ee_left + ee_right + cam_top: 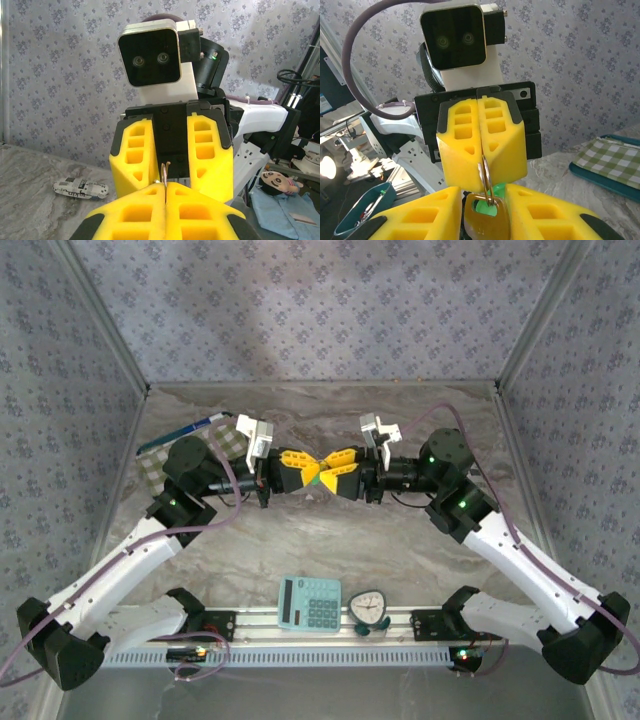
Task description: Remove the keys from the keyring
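Bottom centre of right wrist view: brass key [487, 222] sits between the yellow fingers of the right gripper [334, 471], which stand apart by about the key's width and do not grip it yet. A green piece [484, 206] shows behind the key head; cannot tell if it is a tag, a cover or a second key. Just beyond, the keyring [488, 182] passes through the key head and runs up into the left gripper [481, 176], whose jaws are shut tight on the ring's edge. The whole assembly is held in the air at centre of the top view, above the marble table [400, 550].

Risks, as judged:
- The ring is pinched on a thin edge only, so a pull off-axis could twist it out of the left fingers.
- The key could pivot in the right grip instead of sliding along the coil.
- A straight pull without opening the split could jam it or drop everything.

Count, near to far:
- 1 calculator [310, 602]
- 1 small round clock [368, 607]
- 2 grippers
- 1 keyring
- 1 key confirmed
- 1 tray [600, 177] with 1 checked cloth [615, 152]
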### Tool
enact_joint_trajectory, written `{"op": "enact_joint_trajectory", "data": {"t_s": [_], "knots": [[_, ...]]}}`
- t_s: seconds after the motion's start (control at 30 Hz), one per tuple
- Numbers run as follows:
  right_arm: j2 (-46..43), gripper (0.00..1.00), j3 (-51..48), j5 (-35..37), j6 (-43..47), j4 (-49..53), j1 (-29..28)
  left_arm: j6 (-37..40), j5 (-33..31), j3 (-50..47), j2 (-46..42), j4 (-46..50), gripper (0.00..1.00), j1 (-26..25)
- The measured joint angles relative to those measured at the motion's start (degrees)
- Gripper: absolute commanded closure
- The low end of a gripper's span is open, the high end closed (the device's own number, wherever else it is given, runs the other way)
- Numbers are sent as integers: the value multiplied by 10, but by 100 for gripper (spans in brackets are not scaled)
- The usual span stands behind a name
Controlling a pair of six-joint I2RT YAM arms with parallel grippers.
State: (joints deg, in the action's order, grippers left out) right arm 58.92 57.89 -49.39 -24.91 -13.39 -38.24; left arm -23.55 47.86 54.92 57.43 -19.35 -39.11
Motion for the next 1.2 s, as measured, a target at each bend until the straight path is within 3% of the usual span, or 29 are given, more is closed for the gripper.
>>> {"op": "enact_joint_trajectory", "data": {"t_s": [0.07,0.2,0.37,0.97,1.2], "knots": [[0,84,0,1,-4,-1,2,2,2,0,0,3,100,0],[-6,87,-1,0,-7,-1,7,6,2,0,0,7,100,0],[-8,78,-8,-2,-14,-2,7,6,1,0,0,13,100,0],[16,79,-25,-21,-67,-76,-1,21,-35,-14,-23,14,100,0],[30,73,-26,-35,-99,-106,-2,30,-64,-21,-35,12,100,0]]}}
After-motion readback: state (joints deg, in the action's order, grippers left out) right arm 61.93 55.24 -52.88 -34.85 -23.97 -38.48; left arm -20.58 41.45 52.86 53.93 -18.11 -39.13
